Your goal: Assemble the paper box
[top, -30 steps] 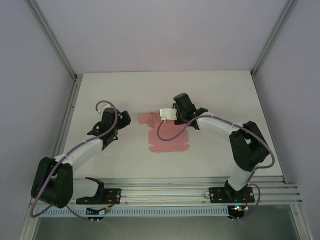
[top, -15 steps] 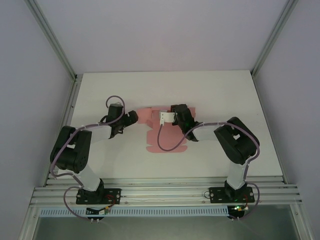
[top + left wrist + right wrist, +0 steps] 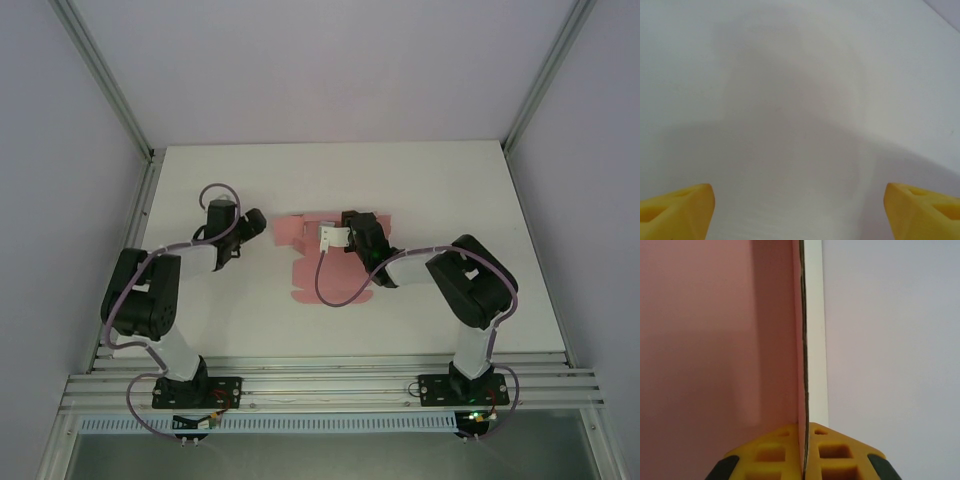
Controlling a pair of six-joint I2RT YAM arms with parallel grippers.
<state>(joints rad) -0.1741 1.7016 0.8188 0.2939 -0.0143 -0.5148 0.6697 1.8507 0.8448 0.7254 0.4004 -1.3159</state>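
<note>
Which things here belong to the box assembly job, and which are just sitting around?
Job: paper box; right tool, shut on its edge; left tool, open.
Just around: table; metal frame rails.

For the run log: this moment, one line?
left gripper open, empty | right gripper shut on paper box edge | not yet assembled

From above, the right arm (image 3: 415,262) and its cable (image 3: 318,281) cover part of the box (image 3: 296,231), and the spot where it is held is too small to see. In the right wrist view the box runs off the top and left edges, and the right gripper (image 3: 804,445) is cut off at the bottom. The left gripper (image 3: 800,210) has its fingers (image 3: 675,210) cut off in the bottom corners of its own view.
</note>
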